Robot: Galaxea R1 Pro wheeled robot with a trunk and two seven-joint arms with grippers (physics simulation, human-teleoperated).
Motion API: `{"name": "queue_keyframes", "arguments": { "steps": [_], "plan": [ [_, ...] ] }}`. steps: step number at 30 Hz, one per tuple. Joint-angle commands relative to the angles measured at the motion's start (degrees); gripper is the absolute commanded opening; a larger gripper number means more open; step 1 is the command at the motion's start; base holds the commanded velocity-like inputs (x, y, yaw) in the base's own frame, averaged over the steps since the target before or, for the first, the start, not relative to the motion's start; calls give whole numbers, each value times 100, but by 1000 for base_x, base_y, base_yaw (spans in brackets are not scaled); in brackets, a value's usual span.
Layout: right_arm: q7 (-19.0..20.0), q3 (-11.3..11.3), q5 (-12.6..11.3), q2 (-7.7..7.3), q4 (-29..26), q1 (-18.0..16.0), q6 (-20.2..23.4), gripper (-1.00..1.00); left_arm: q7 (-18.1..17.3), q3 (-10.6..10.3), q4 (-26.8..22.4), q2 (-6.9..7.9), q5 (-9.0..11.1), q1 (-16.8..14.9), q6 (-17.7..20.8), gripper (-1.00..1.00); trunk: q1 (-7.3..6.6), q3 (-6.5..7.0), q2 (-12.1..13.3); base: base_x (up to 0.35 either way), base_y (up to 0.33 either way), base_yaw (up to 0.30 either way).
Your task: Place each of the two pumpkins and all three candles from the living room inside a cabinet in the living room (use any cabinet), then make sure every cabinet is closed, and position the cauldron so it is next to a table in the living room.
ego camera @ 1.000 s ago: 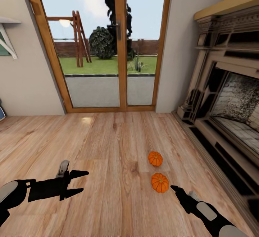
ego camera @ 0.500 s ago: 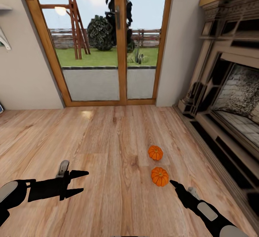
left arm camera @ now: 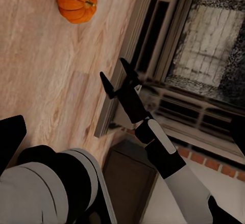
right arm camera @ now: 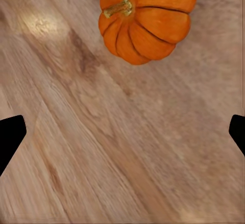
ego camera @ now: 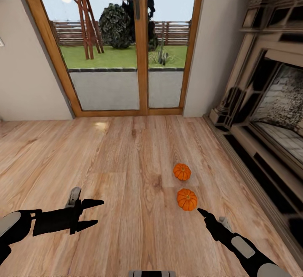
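two pumpkins lie on the wooden floor (ego camera: 126, 163), right of centre in the head view, near the fireplace (ego camera: 269, 113). the near pumpkin (ego camera: 187, 199) sits just up and left of the right gripper (ego camera: 201, 212), whose tip points at it without touching; the far pumpkin (ego camera: 182, 171) lies just beyond. right wrist view: jaws spread wide, nothing between them, the pumpkin ahead. the left gripper (ego camera: 96, 214), lower left, is also parted and empty, well apart from both. the right arm is the nearer.

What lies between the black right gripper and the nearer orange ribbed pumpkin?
Nothing but bare wooden floor: the right wrist view shows planks between the open right gripper and the nearer pumpkin.
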Motion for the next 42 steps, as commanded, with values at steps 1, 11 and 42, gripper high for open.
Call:
{"name": "queue_keyframes", "arguments": {
  "steps": [1,11,42],
  "plan": [
    [17,40,-60,-6,2,-3,35,100,53,-8,-3,4,64,-4,-1,100,1,-27,-4,0,0,0],
    [3,11,-85,-26,-5,-3,595,100,53,-10,-2,4,64,-4,1,100,27,-249,-17,0,0,0],
    [19,-177,-597,-131,-7,-4,869,100,53,-20,-3,4,48,-4,0,100,76,-670,-42,6,0,0]
  ]
}}
